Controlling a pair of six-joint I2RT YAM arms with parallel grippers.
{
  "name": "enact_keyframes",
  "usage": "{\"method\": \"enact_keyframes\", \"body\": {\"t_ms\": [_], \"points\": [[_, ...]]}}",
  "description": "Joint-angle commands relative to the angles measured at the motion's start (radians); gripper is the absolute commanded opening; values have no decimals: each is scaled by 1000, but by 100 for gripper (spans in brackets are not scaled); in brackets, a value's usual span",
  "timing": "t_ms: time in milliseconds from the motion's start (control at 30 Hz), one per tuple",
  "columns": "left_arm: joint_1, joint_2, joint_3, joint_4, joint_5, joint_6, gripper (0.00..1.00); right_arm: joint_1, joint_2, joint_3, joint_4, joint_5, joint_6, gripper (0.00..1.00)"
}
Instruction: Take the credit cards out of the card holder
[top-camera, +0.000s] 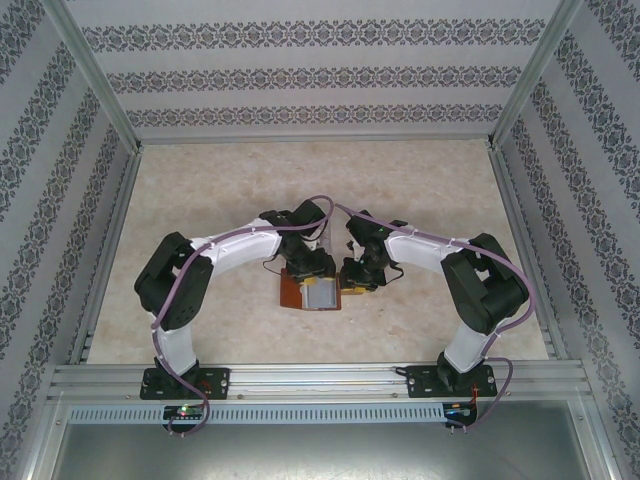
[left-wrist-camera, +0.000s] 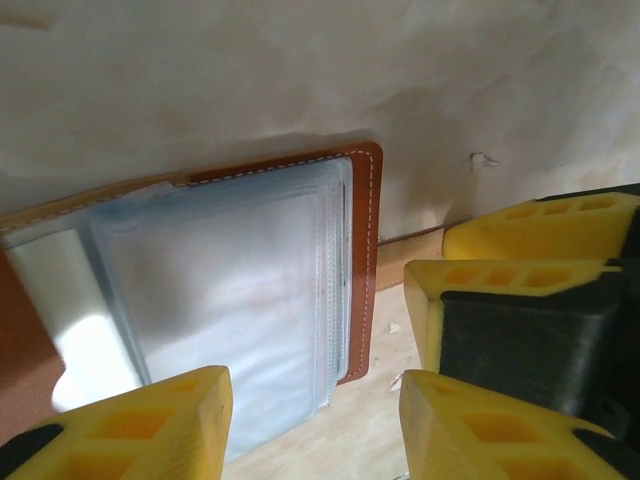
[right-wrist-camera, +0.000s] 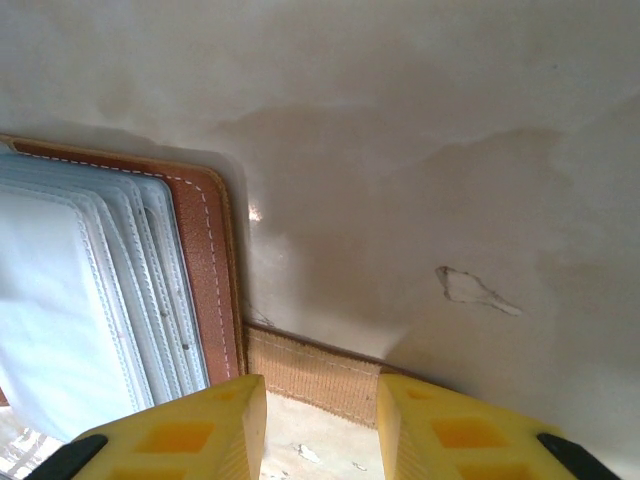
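two grippers crowd over one small thing: the card holder (top-camera: 292, 294) lies open and flat in the middle of the surface (top-camera: 200, 200), its grey-blue pockets (left-wrist-camera: 230, 300) facing up and its stitched leather edge on the right. the right gripper (right-wrist-camera: 315, 425) has its fingers apart and straddles the narrow closing tab (right-wrist-camera: 310, 372) that sticks out past that edge, likely so it can press or pinch the tab and keep the holder from sliding. the left gripper (left-wrist-camera: 315, 425) is also spread, one finger over the lower corner of the pockets and the other over bare surface beyond the leather edge, placed as if to nip whatever stands out of the stacked sleeves. whether the pale sheets in those sleeves are the credit cards i cannot tell, and none lies out on the surface. the pocket mouths seem to run along the right edge, so a card would probably come out toward the right gripper's fingers (left-wrist-camera: 520, 275), which stand just beside the left ones. that is the tight spot. elsewhere the surface is open, with the side rails and the patterned walls well apart from the holder.
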Motion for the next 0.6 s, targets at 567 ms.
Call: {"method": "enact_keyframes", "body": {"t_ms": [567], "points": [[-34, 78, 68, -213, -202, 50, 55, -7, -12, -20, -26, 25, -5, 37]]}}
